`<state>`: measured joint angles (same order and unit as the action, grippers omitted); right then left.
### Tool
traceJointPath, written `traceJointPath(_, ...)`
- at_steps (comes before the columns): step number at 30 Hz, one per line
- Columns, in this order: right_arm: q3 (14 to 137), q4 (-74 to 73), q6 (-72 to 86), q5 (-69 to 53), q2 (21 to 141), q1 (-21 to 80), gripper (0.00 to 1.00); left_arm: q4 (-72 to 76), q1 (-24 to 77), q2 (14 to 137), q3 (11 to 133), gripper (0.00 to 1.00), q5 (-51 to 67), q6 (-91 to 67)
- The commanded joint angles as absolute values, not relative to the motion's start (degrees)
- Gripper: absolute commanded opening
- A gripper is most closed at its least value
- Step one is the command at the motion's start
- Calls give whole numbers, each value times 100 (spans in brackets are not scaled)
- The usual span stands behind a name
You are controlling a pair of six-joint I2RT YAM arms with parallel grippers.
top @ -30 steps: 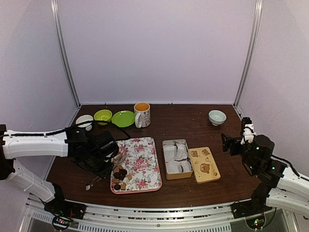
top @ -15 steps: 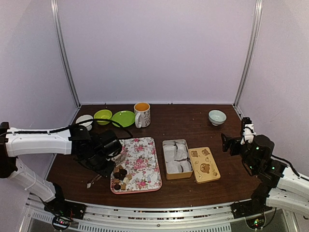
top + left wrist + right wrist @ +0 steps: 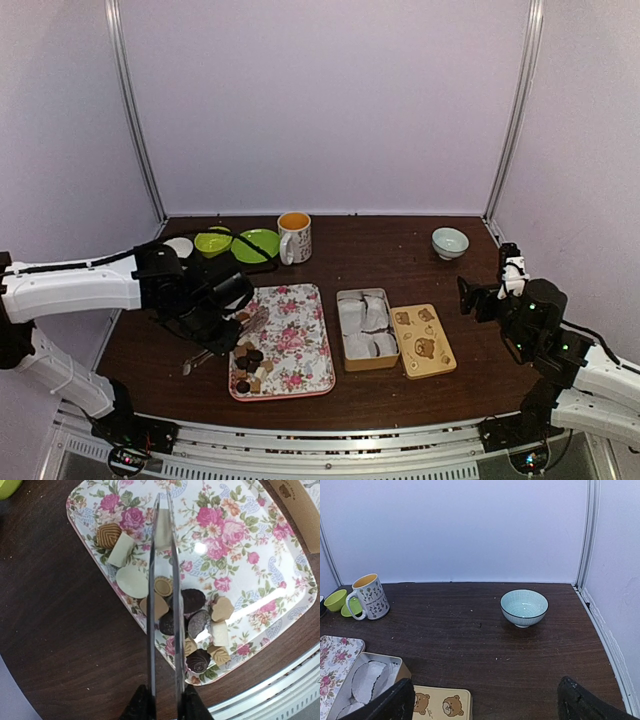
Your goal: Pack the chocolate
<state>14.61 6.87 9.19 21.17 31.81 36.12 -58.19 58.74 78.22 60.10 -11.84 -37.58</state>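
Note:
The chocolate (image 3: 187, 625), a cluster of dark and tan pieces, lies at the near corner of a floral tray (image 3: 250, 545); in the top view the pieces (image 3: 250, 365) sit at the tray's front left. My left gripper (image 3: 164, 700) is shut on thin metal tongs (image 3: 162, 580), whose blades reach out over the pieces, with a white piece between the tips. In the top view that gripper (image 3: 232, 318) hovers at the tray's left edge. The open tin (image 3: 365, 328) holds white paper cups. My right gripper (image 3: 485, 710) is open and empty, off at the right (image 3: 470, 295).
The tin's bear-printed lid (image 3: 423, 340) lies right of the tin. A mug (image 3: 294, 237), green dishes (image 3: 255, 245) and a white cup (image 3: 180, 246) stand at the back left. A pale blue bowl (image 3: 524, 607) stands at the back right.
My left arm has shifted slightly back and right, carrying the tongs further over the tray's left side. The right arm has not moved.

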Motion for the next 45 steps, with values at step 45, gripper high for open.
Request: traceJointPath(45, 1467, 659, 942, 2234, 3129, 3595, 100, -2404, 5915, 9353, 7086, 23, 348, -3160)
